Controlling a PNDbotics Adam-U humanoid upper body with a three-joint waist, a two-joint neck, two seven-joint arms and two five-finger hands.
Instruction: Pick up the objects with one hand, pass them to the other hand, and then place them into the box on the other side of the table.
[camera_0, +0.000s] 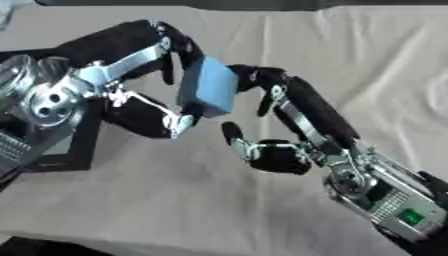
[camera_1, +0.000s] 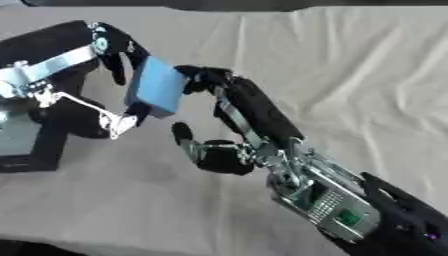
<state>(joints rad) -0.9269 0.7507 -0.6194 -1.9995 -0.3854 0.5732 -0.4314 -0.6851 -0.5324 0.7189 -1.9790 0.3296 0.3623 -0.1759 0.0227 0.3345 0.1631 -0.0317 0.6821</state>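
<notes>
Both head eyes are looking steeply down from close above, sharing the cloth-covered table (camera_0: 175, 200) and both hands.

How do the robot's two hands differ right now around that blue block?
The left hand comes from the left, pinching the blue block top and bottom between fingers and thumb. The right hand reaches from the lower right; its fingers touch the block's right edge while its thumb hangs free below. Both are black and silver.

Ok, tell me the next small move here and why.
Probably draw the right hand away from the blue block: the left hand pinches it above the cloth, while the right hand's fingers only reach its far edge and its thumb hangs apart below.
</notes>
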